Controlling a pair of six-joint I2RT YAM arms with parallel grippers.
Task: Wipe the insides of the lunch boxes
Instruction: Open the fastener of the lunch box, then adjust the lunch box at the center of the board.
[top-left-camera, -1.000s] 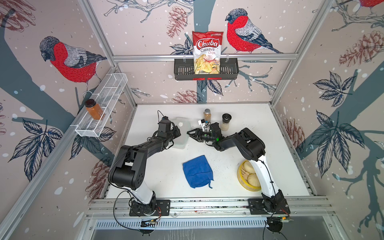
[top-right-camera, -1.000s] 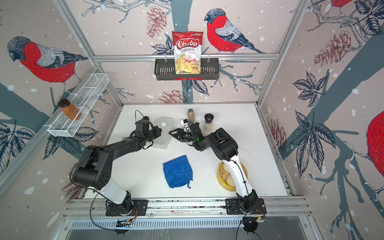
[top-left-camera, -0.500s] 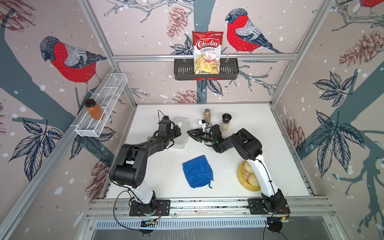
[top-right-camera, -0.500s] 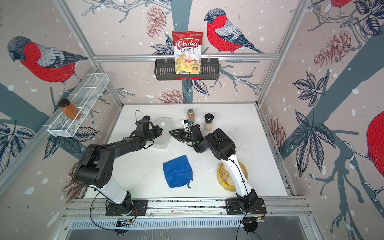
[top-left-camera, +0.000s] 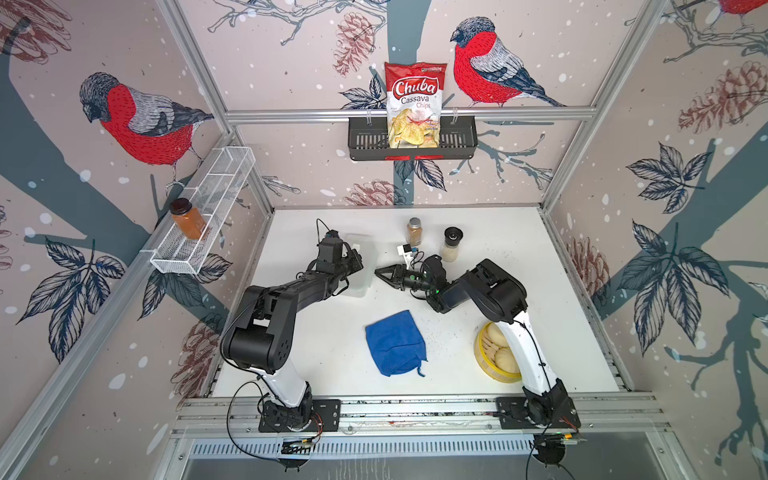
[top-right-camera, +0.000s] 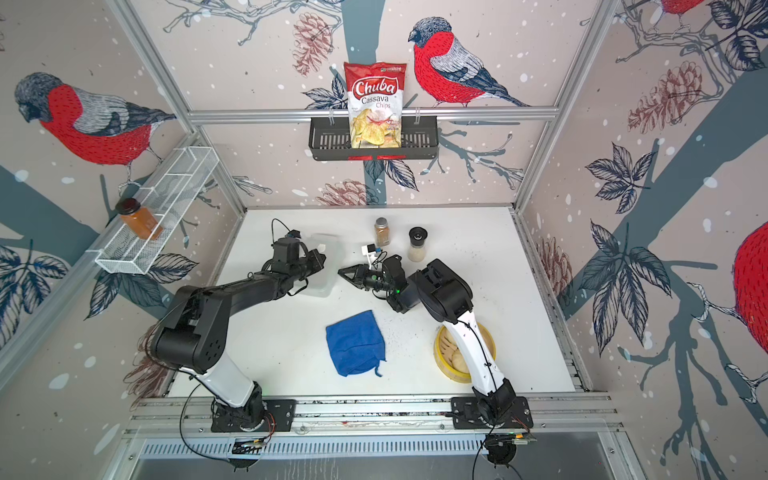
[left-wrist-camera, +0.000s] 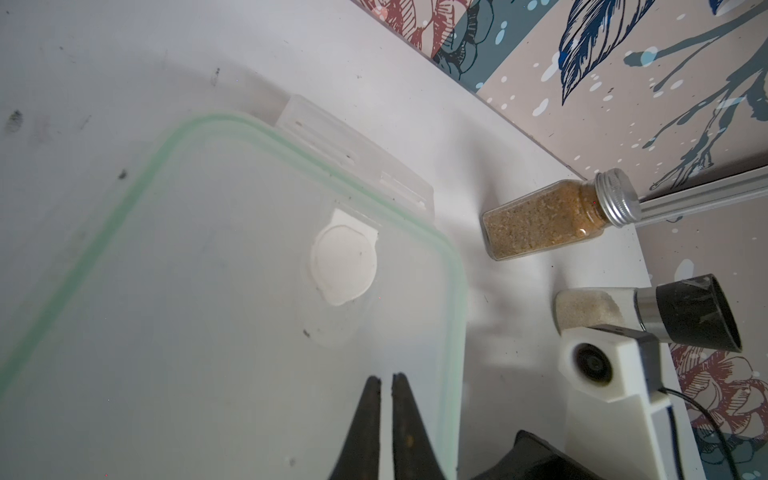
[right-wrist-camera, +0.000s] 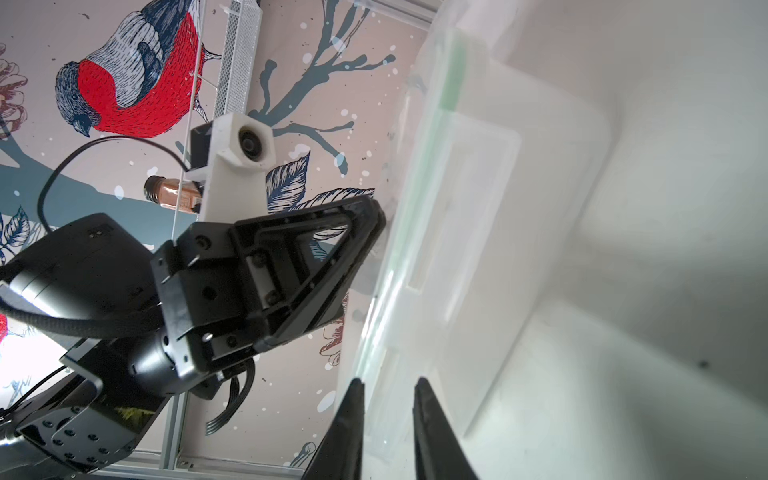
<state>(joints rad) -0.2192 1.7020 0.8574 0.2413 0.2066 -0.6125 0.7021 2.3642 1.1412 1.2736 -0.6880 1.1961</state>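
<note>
Toward 11 o'clock on the white table (top-left-camera: 519, 257), the clear plastic lunch box with a pale green rim (top-left-camera: 363, 249) is between the shut left gripper (left-wrist-camera: 385, 380), touching it from 9 o'clock, and the right gripper (right-wrist-camera: 388, 380), closing just off its edge at 3 o'clock.

My right pincer (right-wrist-camera: 388, 380) is black. The lunch box (left-wrist-camera: 208, 291) at eleven o'clock is clear, with a pale green rim and a white spot. On the white table (top-left-camera: 519, 257), the cloth (top-left-camera: 395, 343) at six is blue, the steamer (top-left-camera: 498, 376) at four yellow, its half-hidden buns (top-left-camera: 505, 357) cream, I think. The spice jar (left-wrist-camera: 548, 220) at twelve is sandy brown, silver-capped. The walls (top-left-camera: 291, 174) show red-and-grey birds.
</note>
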